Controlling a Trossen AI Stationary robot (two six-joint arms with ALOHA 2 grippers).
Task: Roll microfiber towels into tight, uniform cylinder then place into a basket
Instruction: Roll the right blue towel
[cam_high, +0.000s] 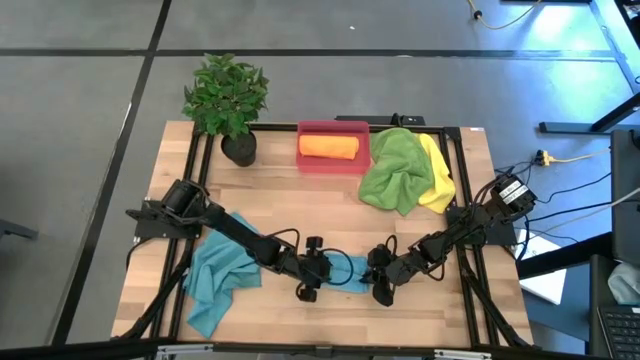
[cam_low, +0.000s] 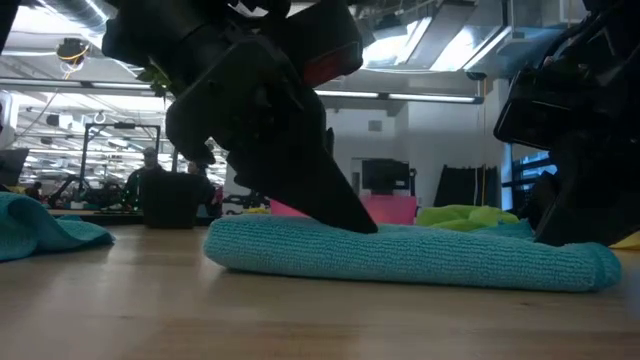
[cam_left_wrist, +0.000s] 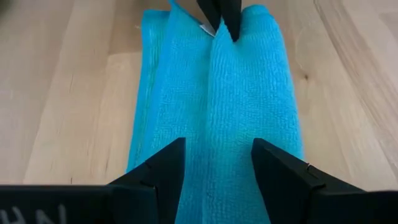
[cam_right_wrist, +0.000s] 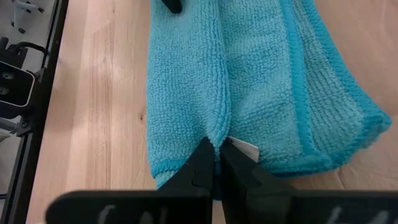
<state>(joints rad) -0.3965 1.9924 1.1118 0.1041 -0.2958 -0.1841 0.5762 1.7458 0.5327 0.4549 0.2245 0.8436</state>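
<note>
A teal-blue microfiber towel, folded into a long strip, lies flat on the table near its front edge, between my two grippers. My left gripper stands open over the strip's left end. My right gripper is shut on the strip's right end. A second teal-blue towel lies crumpled at the front left. The red-pink basket at the back holds a rolled orange towel. A green towel and a yellow towel lie heaped to its right. My left gripper is open, its fingertips down on the strip's top near the left end, a raised ridge of cloth between them. The fingers slant down from the table's left and lie along the strip, which rests on the table. My right gripper pinches a raised fold of cloth at the strip's right end, beside a white label. The fingers slant down from the table's right, along the strip. The towel lies on the table, creased up toward the pinch.
A potted plant stands at the back left corner. Bare wood lies between the basket and the grippers. Black frame rails run along the table's left and right sides.
</note>
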